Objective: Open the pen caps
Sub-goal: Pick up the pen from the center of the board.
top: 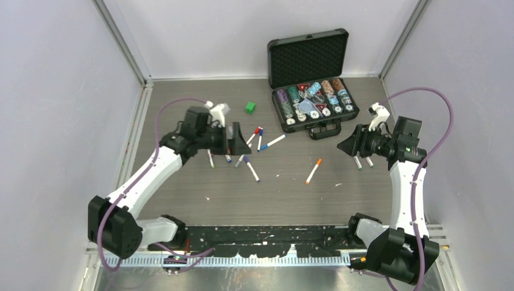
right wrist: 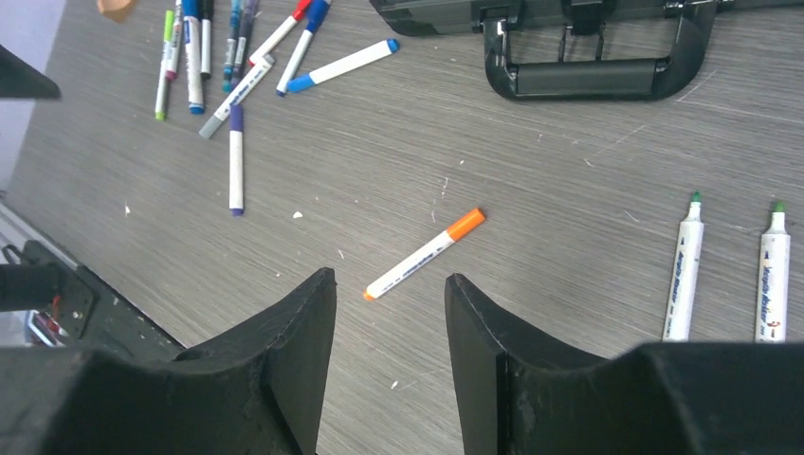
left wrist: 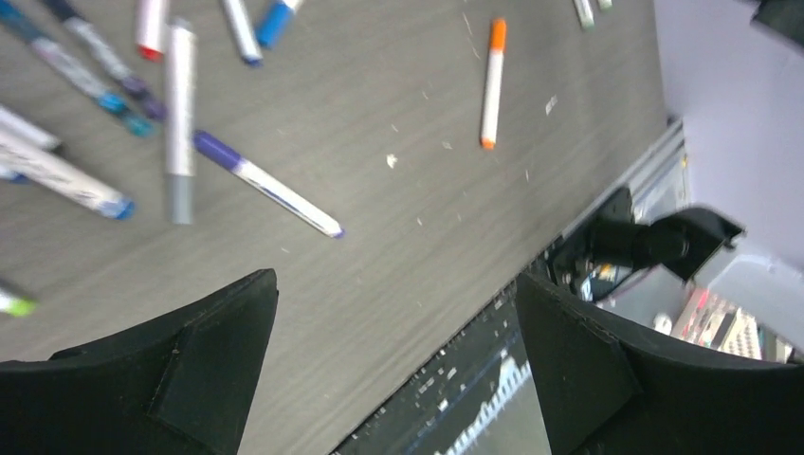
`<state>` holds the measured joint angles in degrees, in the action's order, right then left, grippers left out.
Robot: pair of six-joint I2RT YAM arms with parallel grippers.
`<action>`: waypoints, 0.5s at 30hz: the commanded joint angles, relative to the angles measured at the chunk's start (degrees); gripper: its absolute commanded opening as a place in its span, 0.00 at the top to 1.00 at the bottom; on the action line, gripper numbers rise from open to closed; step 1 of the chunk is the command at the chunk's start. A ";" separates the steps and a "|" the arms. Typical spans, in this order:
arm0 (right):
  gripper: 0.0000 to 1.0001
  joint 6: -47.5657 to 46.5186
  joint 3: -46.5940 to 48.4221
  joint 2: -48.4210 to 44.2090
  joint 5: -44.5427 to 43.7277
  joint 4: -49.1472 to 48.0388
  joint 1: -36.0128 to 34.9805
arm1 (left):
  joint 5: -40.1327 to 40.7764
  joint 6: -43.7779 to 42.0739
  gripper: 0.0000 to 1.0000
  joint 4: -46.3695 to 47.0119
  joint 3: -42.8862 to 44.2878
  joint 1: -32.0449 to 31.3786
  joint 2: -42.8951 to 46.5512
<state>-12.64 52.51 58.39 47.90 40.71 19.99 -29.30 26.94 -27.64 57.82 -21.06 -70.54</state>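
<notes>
**Left gripper** [left wrist: 396, 284]: your jaws stand wide apart with nothing between them. It hangs above the table [top: 291, 194], just beside the main cluster of pens [top: 251, 148], left of mid-table. In the left wrist view the purple-capped pen [left wrist: 265, 185] lies nearest the fingers [left wrist: 190, 370], apart from both.

**Right gripper** [right wrist: 391, 280]: your jaws are partly apart and empty, held off the surface and touching nothing. The orange pen [right wrist: 427, 253] shows through the gap. It lies alone near mid-table, well apart from the cluster, with its orange cap [right wrist: 465, 224] seated on the end that points toward the black case [top: 312, 79].

**Green-tipped pens** [right wrist: 685, 270]: two of them lie side by side and parallel, just beside your right gripper, with bare green nibs toward the far side.

**Cluster:** the pens lie loosely fanned, some touching or crossing. Red, blue and purple caps [right wrist: 315, 13] sit on several. You cannot tell from these views whether every pen is capped.

**Other:** the case stands open at the far side, holding chips [top: 312, 97]. The green cube [top: 250, 107] sits to its left.
</notes>
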 commanded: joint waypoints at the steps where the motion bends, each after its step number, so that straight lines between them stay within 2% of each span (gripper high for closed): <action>1: 0.49 2.26 0.49 -1.77 2.05 -2.18 0.22 | 14.06 4.61 0.01 0.03 1.64 -13.97 -1.32; 5: 0.47 1.97 2.34 -1.13 -1.99 -0.06 0.23 | 24.92 7.73 0.04 -0.43 5.25 -25.65 -6.54; 9: 0.47 2.77 3.95 -1.02 -5.30 0.94 0.31 | 33.99 10.72 0.04 -0.35 10.93 -34.60 -14.31; 15: 0.47 4.28 4.44 -1.18 -8.23 0.82 0.31 | 37.34 15.18 0.14 -3.50 22.71 -41.25 -29.70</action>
<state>-9.89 54.33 57.78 42.52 42.09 20.01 1.96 37.95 -28.64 73.21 -59.57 -93.25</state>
